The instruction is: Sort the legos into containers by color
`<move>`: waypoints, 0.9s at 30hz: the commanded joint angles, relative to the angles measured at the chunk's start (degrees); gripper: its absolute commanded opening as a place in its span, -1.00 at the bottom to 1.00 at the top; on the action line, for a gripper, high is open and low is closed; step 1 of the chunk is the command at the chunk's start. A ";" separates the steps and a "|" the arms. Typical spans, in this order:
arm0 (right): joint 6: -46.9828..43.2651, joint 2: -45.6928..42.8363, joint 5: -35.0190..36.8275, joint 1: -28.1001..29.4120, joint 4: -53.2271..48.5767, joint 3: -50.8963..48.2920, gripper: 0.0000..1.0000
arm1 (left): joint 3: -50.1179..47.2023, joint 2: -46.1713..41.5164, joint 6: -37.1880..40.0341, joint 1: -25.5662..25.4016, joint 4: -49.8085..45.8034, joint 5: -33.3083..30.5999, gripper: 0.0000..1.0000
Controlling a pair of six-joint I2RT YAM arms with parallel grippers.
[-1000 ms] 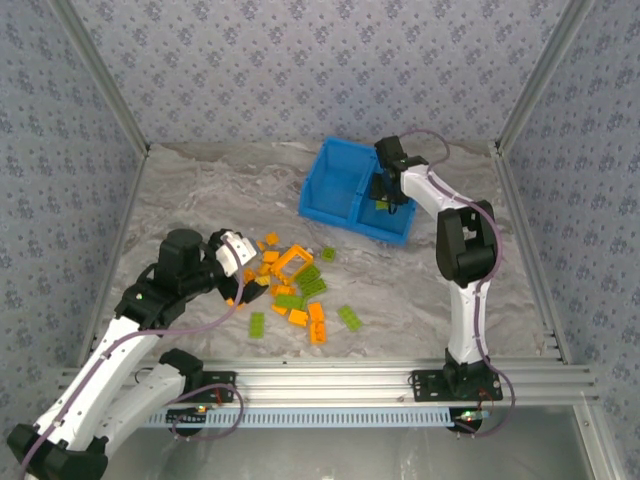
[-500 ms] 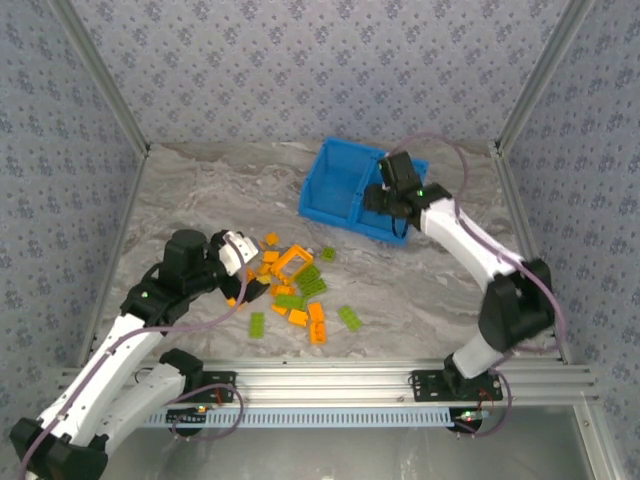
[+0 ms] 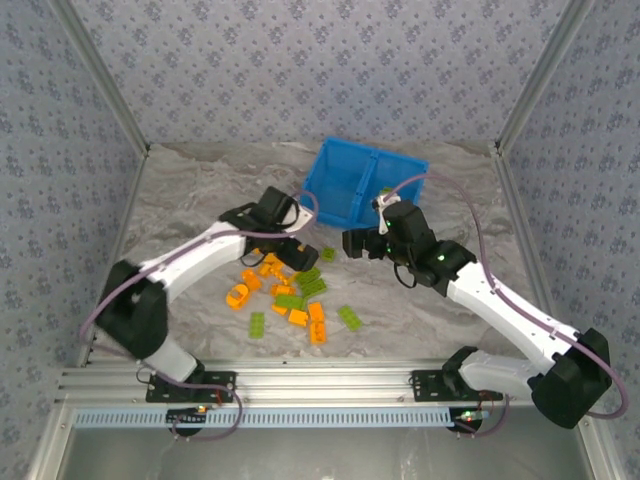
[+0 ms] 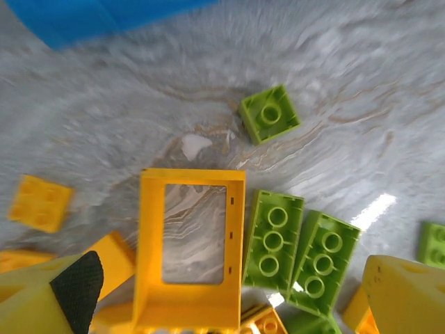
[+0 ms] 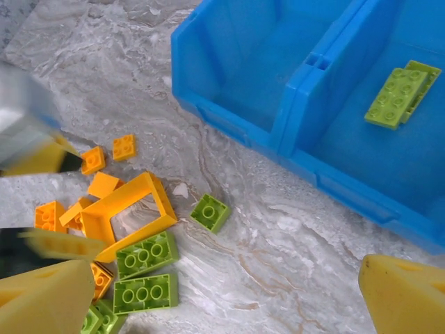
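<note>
Orange and lime legos (image 3: 292, 287) lie strewn near the blue bin (image 3: 330, 205), green plates (image 5: 398, 94) inside. Left gripper (image 4: 233, 299) and right gripper (image 5: 226, 299) hover wide-jawed; light, stiff, slick bricks likely suit a pinch across flat sides.

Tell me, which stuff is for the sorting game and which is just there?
For the job: orange legos, green legos, blue bin.
Just there: marbled table, patterned walls, metal rail.
</note>
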 commanded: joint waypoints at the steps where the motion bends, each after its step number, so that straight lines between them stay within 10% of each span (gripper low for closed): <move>1: -1.65 -0.61 2.67 -0.48 -3.99 1.86 1.00 | 2.78 5.74 -3.44 -0.05 -1.50 -1.95 0.94; 27: 2.44 -4.22 3.56 -0.42 -6.63 0.11 1.00 | 5.05 13.06 -0.88 0.35 1.76 -2.96 0.27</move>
